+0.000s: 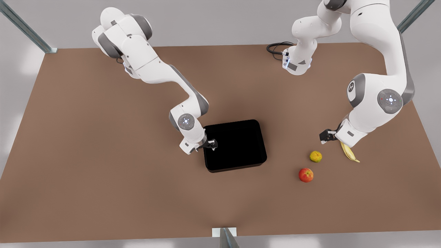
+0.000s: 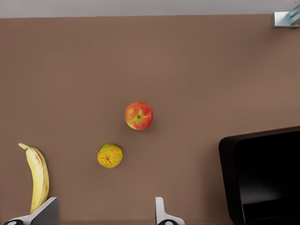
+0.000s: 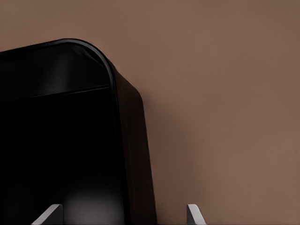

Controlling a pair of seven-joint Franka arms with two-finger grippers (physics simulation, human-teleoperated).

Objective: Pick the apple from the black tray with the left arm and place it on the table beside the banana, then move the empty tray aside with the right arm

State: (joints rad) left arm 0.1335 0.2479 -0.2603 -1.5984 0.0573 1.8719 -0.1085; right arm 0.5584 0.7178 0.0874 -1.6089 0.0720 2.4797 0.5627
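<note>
With the small red-orange apple already on the matte brown table, at 7 o'clock of the curved yellow banana past a knobbly yellow-green fruit, and the left gripper released above them, the right gripper, fingers spread astride the glossy black tray's 9 o'clock wall, should clamp squarely, then slide it level.

I see a plain pale grey wall behind, grey metal frame struts at the corners, and soft, even light with faint shadows.

Sitting on one matte brown tabletop: one glossy black rectangular tray, one red-orange apple, one knobbly yellow-green fruit, one curved yellow banana.
</note>
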